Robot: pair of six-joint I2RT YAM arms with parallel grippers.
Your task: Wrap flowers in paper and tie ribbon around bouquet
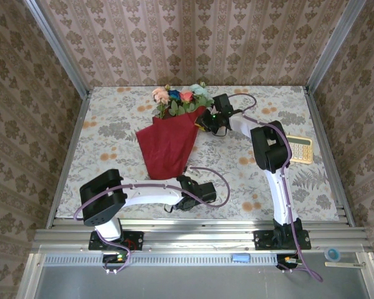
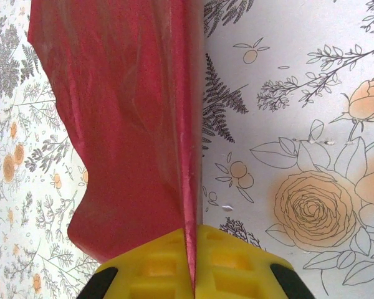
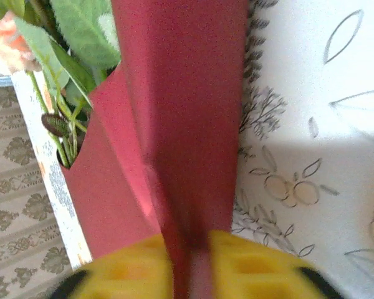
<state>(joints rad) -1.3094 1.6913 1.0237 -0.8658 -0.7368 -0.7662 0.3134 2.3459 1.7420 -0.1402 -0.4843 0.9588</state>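
My left fingers (image 2: pixel 168 265) pinch and my part-open right fingers (image 3: pixel 234 265) straddle the paper (image 1: pixel 168 146), already folded into a cone round the flowers (image 1: pixel 181 98); tying the ribbon is left, I judge.

Left gripper (image 2: pixel 190 252) sits at the bottom edge, yellow fingers (image 2: pixel 153 265) pressed together, and the paper (image 2: pixel 124 124) is pinched right between them. The dark red sheet rises from the pinch as a sharp vertical fold up the middle of the frame. From there it spreads out to the left, creased and glossy, its lower edge curling just above the left-hand finger. To the right of the fold lies bare tablecloth (image 2: pixel 299 93): line-drawn ferns, sprigs and pale orange roses on white. More of that print runs along the far left.
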